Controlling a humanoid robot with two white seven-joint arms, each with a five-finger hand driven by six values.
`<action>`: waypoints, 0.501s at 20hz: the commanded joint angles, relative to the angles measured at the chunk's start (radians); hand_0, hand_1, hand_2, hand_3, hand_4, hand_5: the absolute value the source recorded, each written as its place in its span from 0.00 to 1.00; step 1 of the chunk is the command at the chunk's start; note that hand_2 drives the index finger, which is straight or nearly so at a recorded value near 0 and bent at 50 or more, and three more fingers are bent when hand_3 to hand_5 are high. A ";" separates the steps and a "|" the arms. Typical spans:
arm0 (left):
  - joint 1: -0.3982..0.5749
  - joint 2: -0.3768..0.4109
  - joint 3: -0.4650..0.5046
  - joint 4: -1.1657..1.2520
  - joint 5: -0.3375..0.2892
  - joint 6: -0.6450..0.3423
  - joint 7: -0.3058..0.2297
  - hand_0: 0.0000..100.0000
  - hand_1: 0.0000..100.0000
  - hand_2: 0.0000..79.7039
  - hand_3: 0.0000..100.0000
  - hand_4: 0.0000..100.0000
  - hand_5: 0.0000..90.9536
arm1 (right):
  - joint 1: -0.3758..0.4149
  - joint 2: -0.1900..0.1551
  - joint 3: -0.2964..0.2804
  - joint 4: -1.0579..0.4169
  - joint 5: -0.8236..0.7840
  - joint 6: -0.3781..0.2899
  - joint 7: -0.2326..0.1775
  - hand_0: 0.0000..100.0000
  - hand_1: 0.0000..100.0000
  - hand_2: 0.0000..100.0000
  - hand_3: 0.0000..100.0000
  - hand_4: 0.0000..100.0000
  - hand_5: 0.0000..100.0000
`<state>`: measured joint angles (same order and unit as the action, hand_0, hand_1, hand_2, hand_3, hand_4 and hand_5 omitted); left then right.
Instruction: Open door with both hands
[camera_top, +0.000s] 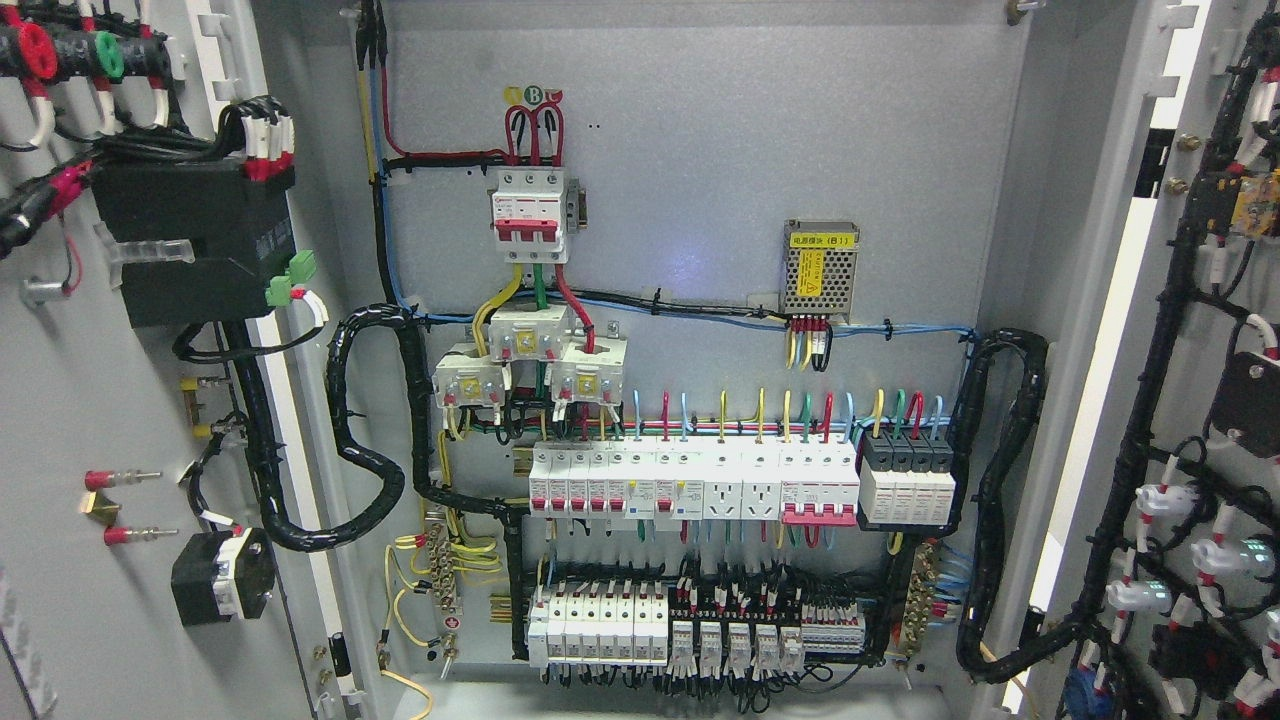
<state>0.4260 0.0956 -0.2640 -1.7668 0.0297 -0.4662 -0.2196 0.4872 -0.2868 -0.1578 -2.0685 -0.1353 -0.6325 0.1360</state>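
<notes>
A grey electrical cabinet stands open in the head view. Its left door (70, 420) is swung out at the picture's left, showing its inner face with a black box and wiring. The right door (1200, 400) is swung out at the right, with black cable bundles and white fittings on its inside. Between them the back panel (700, 180) is exposed. Neither of my hands nor any arm shows in this view.
On the back panel sit a red-and-white main breaker (532, 215), a small metal power supply (820, 268), rows of white breakers (690, 482) and lower terminal blocks (690, 630). Thick black corrugated conduits (370, 440) loop from each door into the cabinet.
</notes>
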 joint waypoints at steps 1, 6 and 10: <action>-0.041 -0.074 0.054 -0.121 -0.042 -0.003 0.002 0.12 0.39 0.00 0.00 0.00 0.00 | 0.008 -0.011 0.004 0.001 -0.006 -0.004 0.001 0.48 0.00 0.00 0.09 0.05 0.10; -0.041 -0.074 0.054 -0.132 -0.057 -0.017 0.002 0.12 0.39 0.00 0.00 0.00 0.00 | 0.010 -0.011 0.009 0.001 -0.020 -0.004 0.001 0.48 0.00 0.00 0.09 0.06 0.11; -0.062 -0.088 0.054 -0.134 -0.071 -0.055 0.002 0.12 0.39 0.00 0.00 0.00 0.00 | 0.010 -0.014 0.009 -0.001 -0.024 -0.004 0.001 0.48 0.00 0.00 0.10 0.07 0.12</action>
<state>0.3852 0.0384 -0.2318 -1.8452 0.0004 -0.4987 -0.2185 0.4954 -0.2935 -0.1531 -2.0683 -0.1505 -0.6368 0.1366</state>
